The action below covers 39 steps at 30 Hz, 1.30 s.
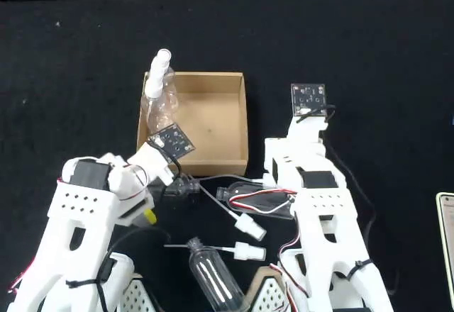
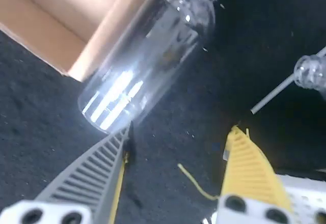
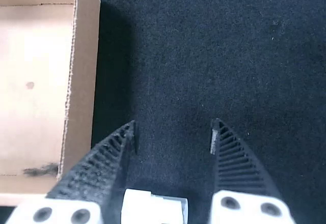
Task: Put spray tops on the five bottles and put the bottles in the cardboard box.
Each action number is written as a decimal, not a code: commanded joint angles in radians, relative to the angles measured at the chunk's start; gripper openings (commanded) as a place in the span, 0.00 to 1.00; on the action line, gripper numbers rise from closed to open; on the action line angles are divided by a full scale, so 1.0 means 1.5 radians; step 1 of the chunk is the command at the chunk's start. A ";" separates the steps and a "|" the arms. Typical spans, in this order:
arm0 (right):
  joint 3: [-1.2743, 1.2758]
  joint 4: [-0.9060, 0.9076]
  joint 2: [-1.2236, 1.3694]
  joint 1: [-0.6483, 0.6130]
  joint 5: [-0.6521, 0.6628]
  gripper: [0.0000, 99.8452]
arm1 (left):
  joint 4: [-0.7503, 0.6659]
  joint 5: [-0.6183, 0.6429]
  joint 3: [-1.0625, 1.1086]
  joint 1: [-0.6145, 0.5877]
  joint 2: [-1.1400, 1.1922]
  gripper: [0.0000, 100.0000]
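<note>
**Both grippers open and empty; two bottles in box**

- Left gripper [image 2: 181, 130]: jaws spread wide, holding nothing. One grey finger [image 2: 99, 170] and one yellow finger [image 2: 249, 168] hang over the black table [image 1: 369, 49].
- An uncapped clear bottle [image 2: 147, 56] lies on its side just past the grey fingertip, outside the jaws. It is close against the outer corner of the cardboard box [image 1: 210, 124]. I cannot tell whether the fingertip touches it.
- Right gripper [image 3: 173, 124]: two black fingers well apart with nothing between them. It is over bare table just beside the box's right wall.
- Capped bottles [image 1: 160, 93]: spray tops on. Two stand tilted in the box's far left corner, their tops rising above the rim.
- Table in front of the box:
  - A second open bottle [image 1: 213, 278] lies nearest the arm bases.
  - Two loose spray tops [image 1: 250, 225] [image 1: 250, 252], with dip tubes trailing left, lie between it and the box.
  - Another bottle [image 1: 248, 193] lies on its side, partly under the right arm.
</note>
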 commanded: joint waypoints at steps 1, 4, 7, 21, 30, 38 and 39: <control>-0.019 -0.001 -0.032 -0.008 0.003 0.21 | -0.011 -0.037 -0.014 -0.022 -0.018 0.27; -0.019 -0.001 -0.032 -0.008 0.003 0.21 | -0.028 -0.072 -0.018 -0.068 -0.017 0.27; -0.019 -0.002 -0.032 -0.008 0.003 0.21 | -0.062 -0.098 -0.005 -0.112 -0.013 0.27; -0.015 -0.014 -0.031 -0.008 0.003 0.21 | -0.167 -0.098 0.014 -0.121 0.066 0.27; -0.015 -0.014 -0.031 -0.008 0.003 0.21 | -0.192 -0.098 0.017 -0.120 0.098 0.27; -0.015 -0.014 -0.031 -0.008 0.003 0.21 | -0.253 -0.097 0.071 -0.120 0.095 0.27; -0.015 -0.014 -0.031 -0.008 0.003 0.21 | -0.252 -0.097 0.076 -0.121 0.091 0.27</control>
